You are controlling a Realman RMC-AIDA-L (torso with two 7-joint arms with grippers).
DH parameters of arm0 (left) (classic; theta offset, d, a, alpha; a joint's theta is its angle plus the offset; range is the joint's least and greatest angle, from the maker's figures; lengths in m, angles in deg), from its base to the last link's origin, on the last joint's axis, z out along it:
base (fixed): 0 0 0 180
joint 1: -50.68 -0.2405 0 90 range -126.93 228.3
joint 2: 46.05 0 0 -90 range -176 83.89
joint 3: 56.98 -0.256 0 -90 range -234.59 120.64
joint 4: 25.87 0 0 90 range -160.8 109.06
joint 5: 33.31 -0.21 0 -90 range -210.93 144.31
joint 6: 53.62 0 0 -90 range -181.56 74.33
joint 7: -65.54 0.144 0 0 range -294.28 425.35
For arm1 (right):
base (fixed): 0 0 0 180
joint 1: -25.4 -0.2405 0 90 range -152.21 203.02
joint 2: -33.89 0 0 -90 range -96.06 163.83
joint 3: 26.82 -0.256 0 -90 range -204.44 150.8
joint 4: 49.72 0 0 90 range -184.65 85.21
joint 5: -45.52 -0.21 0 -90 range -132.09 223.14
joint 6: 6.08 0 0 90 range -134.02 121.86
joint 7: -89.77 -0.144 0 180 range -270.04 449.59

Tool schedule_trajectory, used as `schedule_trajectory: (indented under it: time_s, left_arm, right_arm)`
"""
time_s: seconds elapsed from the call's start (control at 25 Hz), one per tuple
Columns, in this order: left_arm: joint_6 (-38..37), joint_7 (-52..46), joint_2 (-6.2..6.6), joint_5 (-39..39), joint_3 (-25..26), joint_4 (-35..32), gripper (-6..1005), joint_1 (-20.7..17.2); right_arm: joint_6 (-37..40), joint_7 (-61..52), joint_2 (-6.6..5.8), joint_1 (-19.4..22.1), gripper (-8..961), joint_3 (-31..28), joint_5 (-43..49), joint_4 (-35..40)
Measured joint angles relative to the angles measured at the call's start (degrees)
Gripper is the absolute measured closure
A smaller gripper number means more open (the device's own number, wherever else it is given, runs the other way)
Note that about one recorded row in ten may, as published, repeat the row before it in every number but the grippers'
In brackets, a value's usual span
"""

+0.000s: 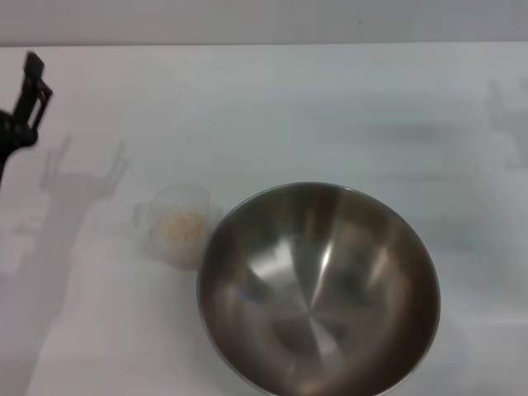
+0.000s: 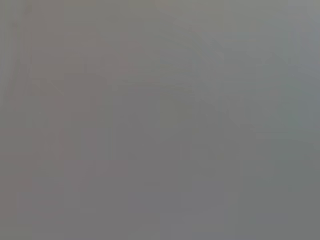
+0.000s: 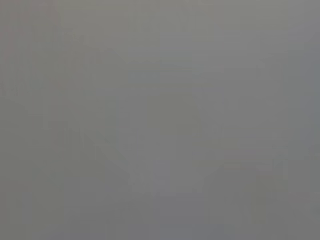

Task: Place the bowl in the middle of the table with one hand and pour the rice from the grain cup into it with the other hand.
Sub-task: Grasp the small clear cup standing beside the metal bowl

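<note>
At lower edge bowl [image 1: 318, 289] cut off; wrist views blank

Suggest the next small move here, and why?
Probably bring the left gripper down toward the grain cup. The cup stands upright with the rice inside, just left of the empty bowl, which already sits about mid-table. The gripper hangs at the far left edge, well away; the right gripper is out of view.

A pale grey wall [image 1: 264, 21] runs behind, evenly lit.
</note>
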Motion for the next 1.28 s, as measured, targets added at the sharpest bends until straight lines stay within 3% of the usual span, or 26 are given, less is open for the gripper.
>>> schedule_trajectory:
  time_s: [0.24, 0.28, 0.76, 1.28]
  left_arm:
    - [-0.5, 0.0, 0.11, 0.0, -4.4, -0.6, 181, -3.1]
    - [-0.6, 0.0, 0.14, 0.0, -7.6, -0.8, 181, -5.5]
    - [-0.1, -0.2, 0.04, 0.0, -18.9, -2.2, 182, -8.0]
    - [5.6, 0.0, 0.13, 0.0, -22.1, -2.4, 183, -8.4]
  right_arm:
    - [0.8, -0.8, -0.2, 0.4, 361, 0.0, 0.2, -3.7]
    - [0.7, -0.8, -0.28, 0.4, 361, 0.0, 0.2, -3.9]
    - [-0.7, -0.8, -1.91, -1.4, 361, 0.1, 0.3, -5.5]
    - [-1.7, -0.8, -2.56, -2.4, 361, 0.1, 0.3, -5.7]
